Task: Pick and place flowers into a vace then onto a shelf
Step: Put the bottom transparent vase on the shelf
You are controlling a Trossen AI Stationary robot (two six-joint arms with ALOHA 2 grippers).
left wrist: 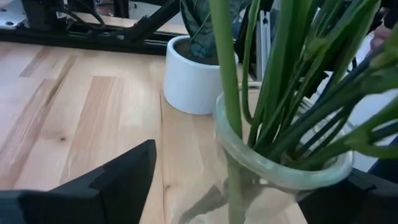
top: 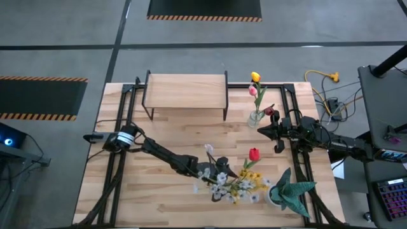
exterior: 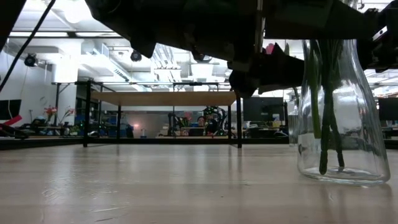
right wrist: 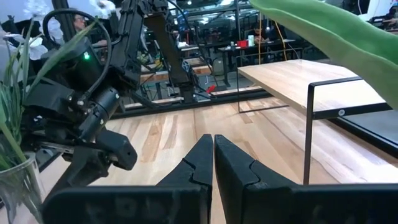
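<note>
A clear glass vase (left wrist: 280, 168) (exterior: 339, 112) stands near the table's front edge, its base on the wood. It holds a bunch of flowers (top: 236, 183) with white and yellow blooms and a red tulip (top: 254, 154). My left gripper (top: 213, 173) (left wrist: 249, 186) is open, with one finger on each side of the vase's neck. A second vase (top: 255, 117) with a yellow and a pink tulip stands farther back. My right gripper (top: 262, 130) (right wrist: 213, 162) hangs shut beside that second vase. The shelf (top: 184, 89) stands at the far edge. My left gripper comes at the vase nearly level from the table's left. Its fingers (left wrist: 124, 180) stand on either side of the neck, just under the rim (left wrist: 249, 158). I cannot tell whether they touch the glass. The vase stands upright on the table.
A spiky green plant in a white pot (top: 286, 191) (left wrist: 193, 78) stands close to the right of the near vase. Black frame rails (top: 299, 159) run along the table's left and right sides. Bare wood lies between the shelf and the near vase.
</note>
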